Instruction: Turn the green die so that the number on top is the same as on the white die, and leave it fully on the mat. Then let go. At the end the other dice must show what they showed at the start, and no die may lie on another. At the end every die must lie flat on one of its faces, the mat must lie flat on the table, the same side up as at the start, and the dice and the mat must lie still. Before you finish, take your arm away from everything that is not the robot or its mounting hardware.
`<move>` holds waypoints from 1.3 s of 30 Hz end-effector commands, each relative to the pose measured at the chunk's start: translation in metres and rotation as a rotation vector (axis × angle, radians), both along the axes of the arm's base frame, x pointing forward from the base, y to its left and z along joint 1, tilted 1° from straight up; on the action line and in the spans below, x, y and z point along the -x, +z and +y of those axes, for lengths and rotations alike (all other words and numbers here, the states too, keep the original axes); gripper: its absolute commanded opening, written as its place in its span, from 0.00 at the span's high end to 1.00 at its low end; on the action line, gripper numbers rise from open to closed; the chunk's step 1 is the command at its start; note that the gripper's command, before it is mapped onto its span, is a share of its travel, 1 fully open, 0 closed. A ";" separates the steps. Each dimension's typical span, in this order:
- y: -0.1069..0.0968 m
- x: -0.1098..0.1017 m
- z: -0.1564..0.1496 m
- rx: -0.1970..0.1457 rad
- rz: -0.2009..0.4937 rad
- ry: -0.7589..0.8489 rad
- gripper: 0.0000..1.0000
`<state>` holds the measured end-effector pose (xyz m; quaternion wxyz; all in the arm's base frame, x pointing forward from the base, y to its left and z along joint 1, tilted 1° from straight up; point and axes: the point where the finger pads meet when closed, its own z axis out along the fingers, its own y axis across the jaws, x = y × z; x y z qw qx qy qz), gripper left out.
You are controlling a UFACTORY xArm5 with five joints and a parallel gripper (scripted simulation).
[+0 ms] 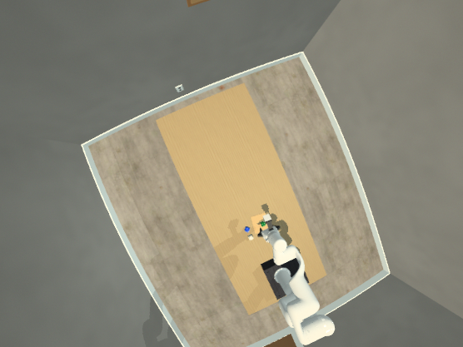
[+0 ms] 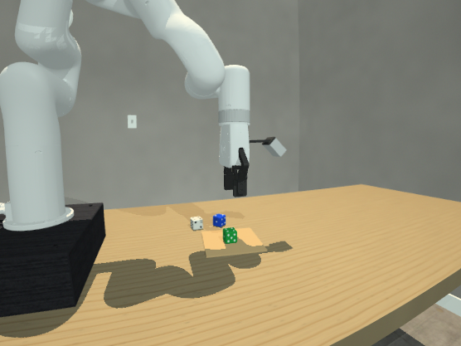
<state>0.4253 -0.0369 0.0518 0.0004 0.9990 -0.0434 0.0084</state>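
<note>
Jaws: your gripper (image 2: 235,187) hangs parted and empty, pointing straight down.
Green die (image 2: 230,236): below the jaws, flat on the mat (image 2: 253,240).
Handling, likely: small, rigid, light, slick; pinch two opposite side faces squarely.

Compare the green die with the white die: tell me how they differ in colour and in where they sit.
The green die is green with white pips; the white die is white with dark pips. The green die lies on the tan mat, while the white die rests on the bare table, beside the blue die. Both are small cubes lying flat, untouched by the gripper.
</note>
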 end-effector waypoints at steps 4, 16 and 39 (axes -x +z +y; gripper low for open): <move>0.001 -0.002 0.000 -0.001 0.009 0.000 0.00; 0.008 -0.002 0.000 -0.001 0.010 0.000 0.00; 0.059 -0.002 0.001 -0.001 0.010 0.000 0.00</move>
